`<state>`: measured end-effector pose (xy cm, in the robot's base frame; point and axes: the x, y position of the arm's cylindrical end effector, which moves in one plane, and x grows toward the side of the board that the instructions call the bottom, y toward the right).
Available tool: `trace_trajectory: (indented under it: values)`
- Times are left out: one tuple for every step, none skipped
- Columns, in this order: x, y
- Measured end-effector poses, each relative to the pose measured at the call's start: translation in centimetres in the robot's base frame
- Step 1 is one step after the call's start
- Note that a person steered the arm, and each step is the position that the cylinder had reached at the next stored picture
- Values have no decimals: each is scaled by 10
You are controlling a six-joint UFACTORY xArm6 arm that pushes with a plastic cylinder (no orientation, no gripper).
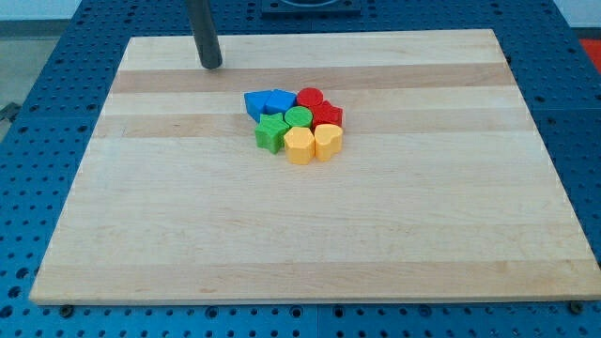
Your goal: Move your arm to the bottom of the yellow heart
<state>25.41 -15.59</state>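
On a pale wooden counter point(188, 235) of glued planks, grain running across the view in light and slightly darker bands, eight small glossy blocks packed tight in one cluster a little above centre. At the cluster's bottom right, the yellow heart point(327, 141): smooth, bright yellow, rounded lobes, upright side walls, touching a yellow six-sided block point(299, 145) on its left. Just above the heart, a red block point(328, 116) of unclear shape, and above that a red cylinder point(309, 98). In the middle, a green cylinder point(298, 117); at the bottom left, a green star-like block point(270, 132). At the top left, two blue blocks side by side: one angular point(254, 102), one with a peaked top point(278, 99).

Well apart from the cluster, toward the view's top left, a straight dark rod with a dull metallic sheen, coming down from the top edge; my tip point(212, 66) resting on the counter near its far edge, up and to the left of the blue blocks and far from the yellow heart, touching no block. No hand on this arm, so nothing open, closed or held.

Around the counter, a blue perforated surface point(582, 141) dotted with regular holes. No writing or labels legible anywhere.
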Motion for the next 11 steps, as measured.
trace_trajectory:
  values:
    - [-1,36]
    - [-1,105]
    - [7,190]
    - [31,254]
    - [61,290]
    - [87,317]
    - [114,354]
    - [166,377]
    - [215,331]
    - [234,242]
    - [234,143]
